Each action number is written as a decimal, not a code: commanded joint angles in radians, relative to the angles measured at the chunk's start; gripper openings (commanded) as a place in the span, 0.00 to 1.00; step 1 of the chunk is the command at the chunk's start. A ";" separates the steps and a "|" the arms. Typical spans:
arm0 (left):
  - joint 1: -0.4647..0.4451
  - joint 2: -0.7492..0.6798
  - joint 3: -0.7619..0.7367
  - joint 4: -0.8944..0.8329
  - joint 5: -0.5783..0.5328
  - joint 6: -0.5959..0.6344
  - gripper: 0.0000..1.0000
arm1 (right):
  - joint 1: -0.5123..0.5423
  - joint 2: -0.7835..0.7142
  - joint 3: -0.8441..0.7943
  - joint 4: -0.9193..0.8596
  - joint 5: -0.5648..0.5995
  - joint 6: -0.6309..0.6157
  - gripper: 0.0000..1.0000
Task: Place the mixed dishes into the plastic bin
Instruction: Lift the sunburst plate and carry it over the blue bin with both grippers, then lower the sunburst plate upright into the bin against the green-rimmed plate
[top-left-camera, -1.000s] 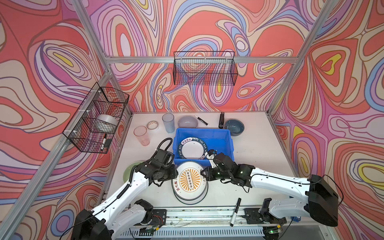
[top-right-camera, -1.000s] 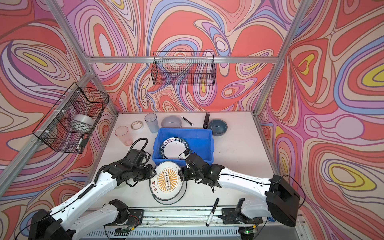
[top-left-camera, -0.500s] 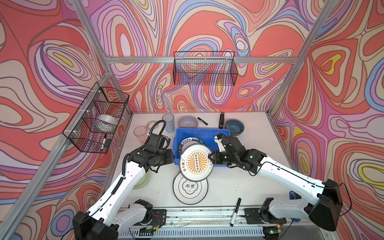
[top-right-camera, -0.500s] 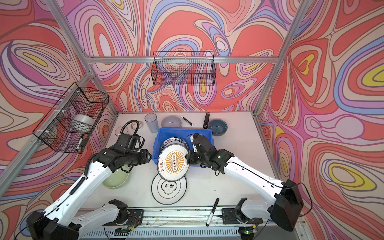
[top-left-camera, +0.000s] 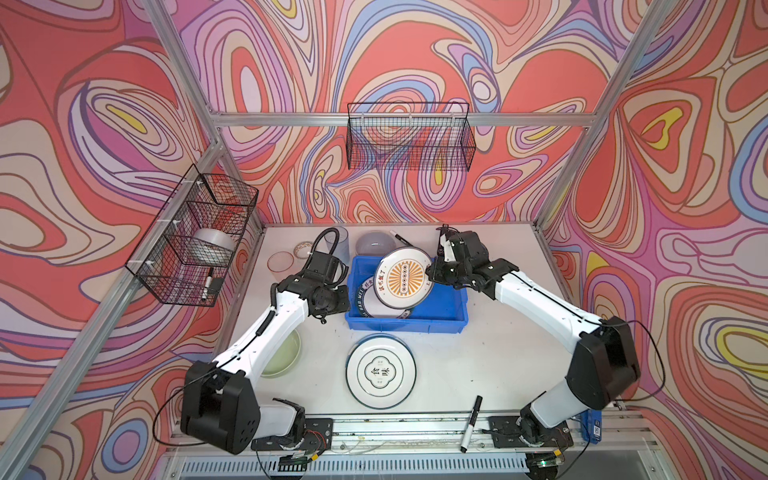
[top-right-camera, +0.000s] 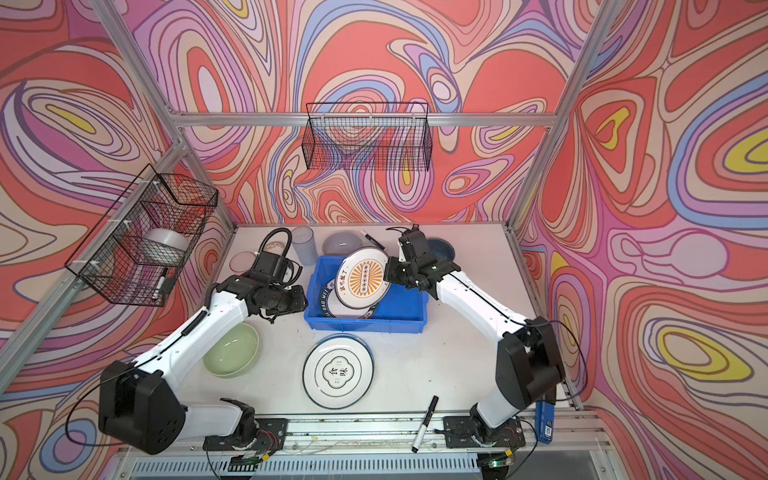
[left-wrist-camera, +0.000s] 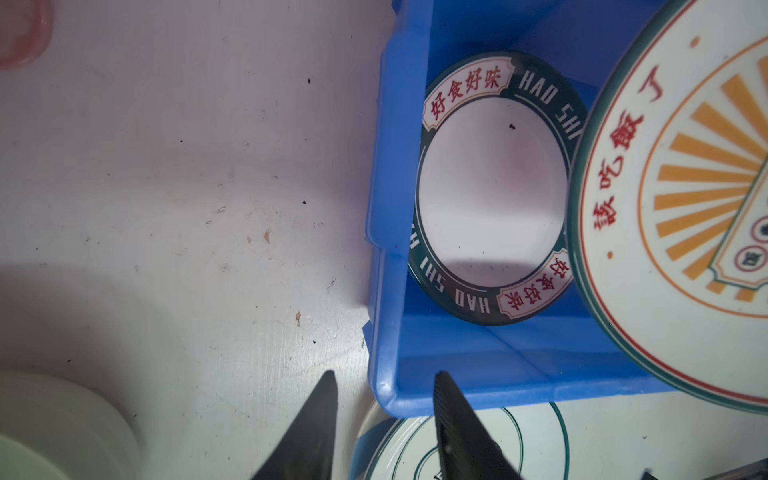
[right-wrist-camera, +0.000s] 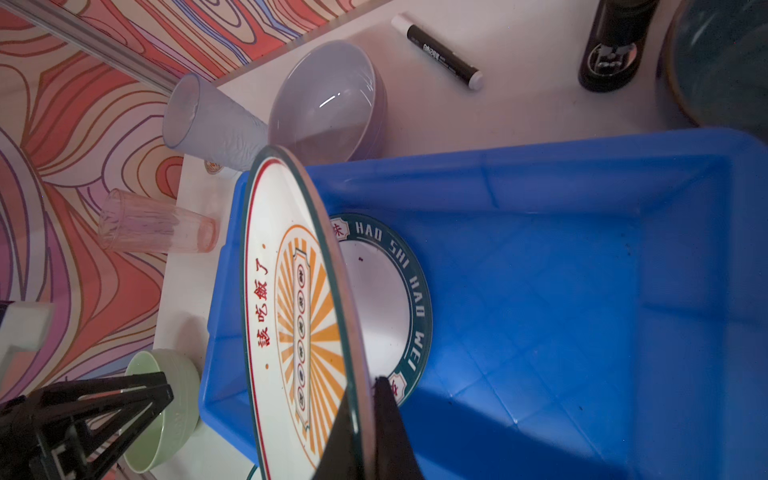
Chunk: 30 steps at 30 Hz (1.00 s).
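Right jaws pinching tilted sunburst plate (top-left-camera: 403, 276) over blue bin (top-left-camera: 446, 309), left jaws spread, empty

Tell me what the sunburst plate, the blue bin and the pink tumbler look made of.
The sunburst plate looks like glossy printed melamine or glazed ceramic: smooth sheen, thin hard rim. The blue bin is moulded plastic, slightly shiny, with a ribbed grid floor. The pink tumbler is clear and tinted with fluted walls: plastic or glass, unclear.
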<state>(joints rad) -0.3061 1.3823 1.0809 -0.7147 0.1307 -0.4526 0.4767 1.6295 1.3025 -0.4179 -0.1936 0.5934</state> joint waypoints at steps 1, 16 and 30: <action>0.006 0.037 0.040 0.049 0.010 0.039 0.41 | -0.003 0.059 0.048 0.104 -0.107 -0.009 0.00; 0.006 0.149 0.047 0.067 0.039 0.030 0.31 | -0.003 0.223 -0.001 0.246 -0.206 0.046 0.00; 0.006 0.159 0.040 0.075 0.056 0.022 0.25 | -0.003 0.310 -0.007 0.258 -0.238 0.042 0.03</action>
<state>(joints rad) -0.3058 1.5242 1.1110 -0.6487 0.1757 -0.4297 0.4732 1.9133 1.2854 -0.1986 -0.3950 0.6327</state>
